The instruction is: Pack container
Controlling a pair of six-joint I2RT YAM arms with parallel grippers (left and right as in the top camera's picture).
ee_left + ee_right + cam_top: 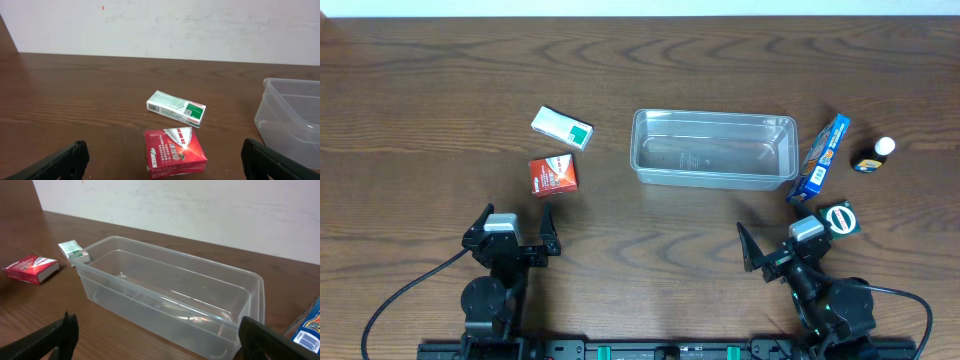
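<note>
Finished in matte black throughout, with a pale grey block capping each wrist and round black joint housings behind. Fitted at the left gripper and right gripper with flat, tapering black fingers, rough-edged in the wrist views. Trailed by thin black cables curving toward the near corners of the table, above a black base rail bearing green tabs.

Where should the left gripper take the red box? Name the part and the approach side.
Probably across its narrower width, pinching two opposite side faces, with the open left gripper coming straight down. The red box lies flat on the table, broad face up and low; the green-and-white box lies apart from it, leaving room.
</note>
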